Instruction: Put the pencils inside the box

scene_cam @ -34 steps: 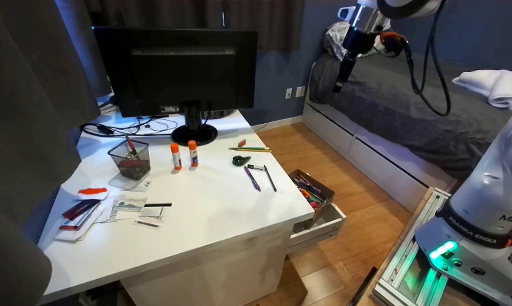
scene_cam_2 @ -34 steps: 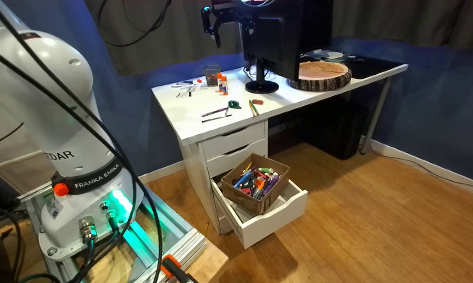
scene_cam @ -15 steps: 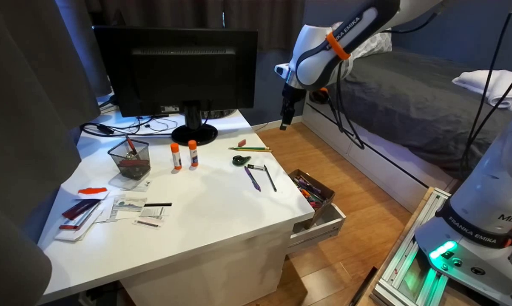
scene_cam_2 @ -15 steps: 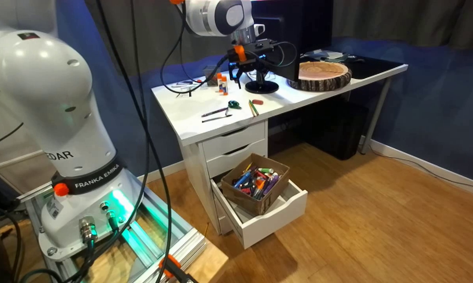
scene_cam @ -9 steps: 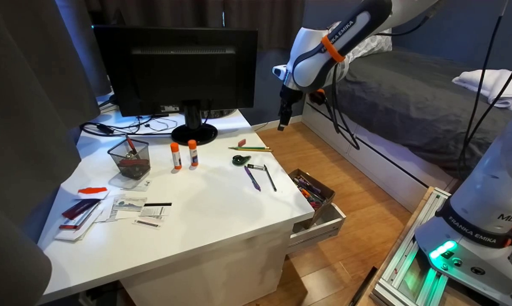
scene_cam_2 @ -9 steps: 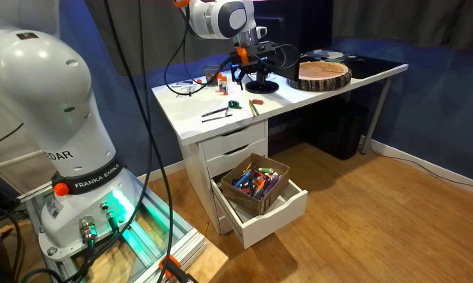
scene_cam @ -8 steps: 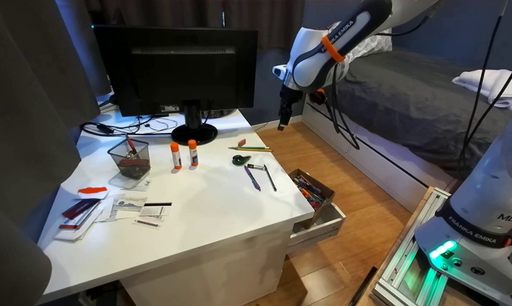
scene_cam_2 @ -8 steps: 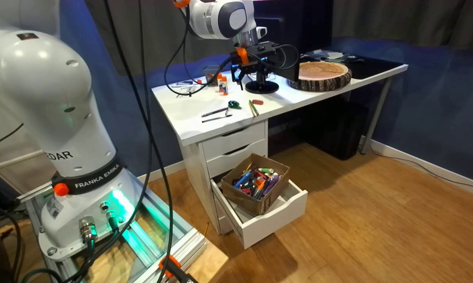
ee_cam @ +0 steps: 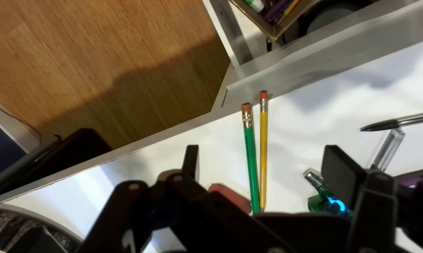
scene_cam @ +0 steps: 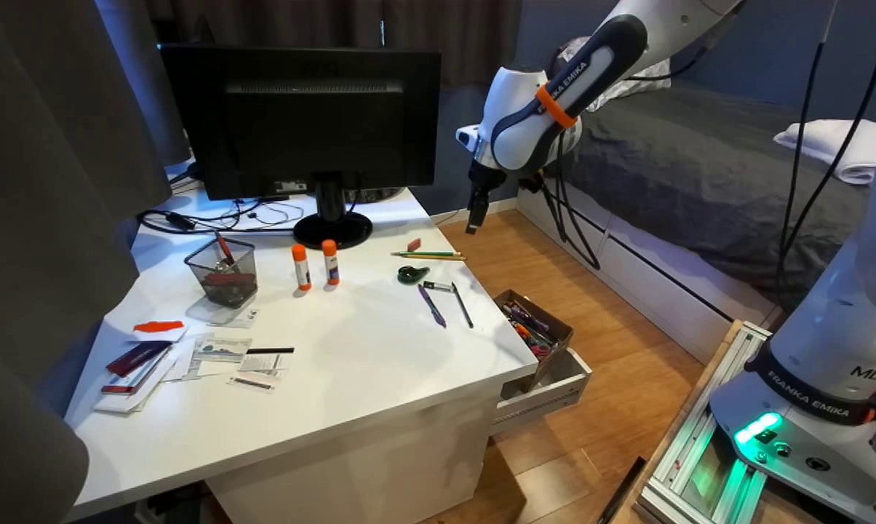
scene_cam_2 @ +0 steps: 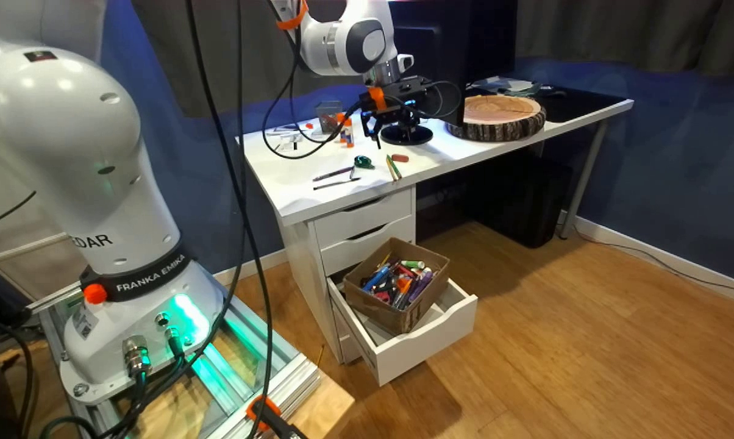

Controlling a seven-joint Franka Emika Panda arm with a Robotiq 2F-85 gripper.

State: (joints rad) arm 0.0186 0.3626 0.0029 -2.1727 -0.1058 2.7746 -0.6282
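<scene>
A green pencil [ee_cam: 250,158] and a yellow pencil [ee_cam: 263,140] lie side by side near the desk edge, eraser ends toward the edge. They also show in an exterior view, green [scene_cam_2: 396,167] and yellow [scene_cam_2: 391,171]. My gripper [ee_cam: 262,151] is open and empty, its fingers apart on either side of both pencils in the wrist view. In an exterior view the gripper [scene_cam: 472,230] hangs above desk height, not touching them. The brown cardboard box [scene_cam_2: 373,308], holding several pens and markers, sits in the open drawer; its corner shows in the wrist view [ee_cam: 259,21].
A red eraser [ee_cam: 230,196] lies against the green pencil. A green tape dispenser [scene_cam: 412,274], a purple pen [scene_cam: 432,306] and a black pen [scene_cam: 463,306] lie nearby. The monitor [scene_cam: 300,124] and two glue sticks [scene_cam: 301,268] stand farther in. The white drawer [scene_cam_2: 428,350] juts out below the desk.
The arm has swung in from higher up toward the desk, and in the last half second the gripper has dropped a little lower, nearer the pencils. The pencils and box have not moved.
</scene>
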